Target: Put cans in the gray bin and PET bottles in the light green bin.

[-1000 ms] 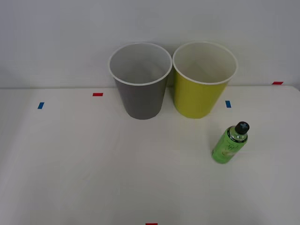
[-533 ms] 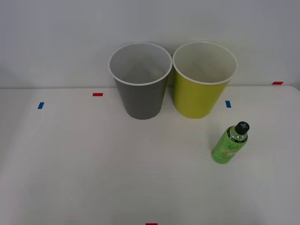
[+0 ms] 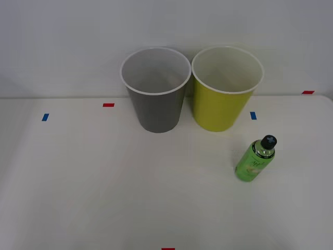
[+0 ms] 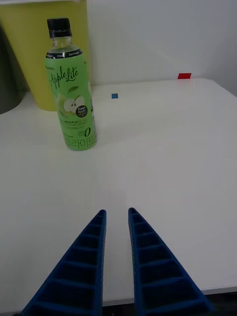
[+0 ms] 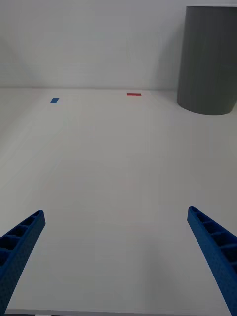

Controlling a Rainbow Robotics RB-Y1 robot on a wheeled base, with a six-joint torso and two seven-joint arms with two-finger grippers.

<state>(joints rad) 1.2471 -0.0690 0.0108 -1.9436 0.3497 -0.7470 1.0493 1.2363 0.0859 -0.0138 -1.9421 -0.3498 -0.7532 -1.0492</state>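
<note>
Nothing has been sorted yet, by the look of it: the green PET bottle stands upright on the white table, capped, on the right side and a little nearer than the two bins, close to the light green bin but not touching it. That bin stands at the far side of the table with the gray bin just to its left, rims nearly meeting, and what shows of both insides is pale and bare. The right gripper hangs low over the table's near edge with its blue fingers drawn almost together, only a narrow slit between them and nothing held; the bottle stands ahead of it, somewhat to the left of its line. The left gripper waits over the left part of the table with its fingers spread wide, the gray bin's wall ahead and to its right. I would judge this to be the reach for the bottle, barely begun. The right gripper would need to spread its fingers, swing left to line up with the bottle's body, close around it below the cap, then lift it clear of the light green bin's rim before releasing.
</note>
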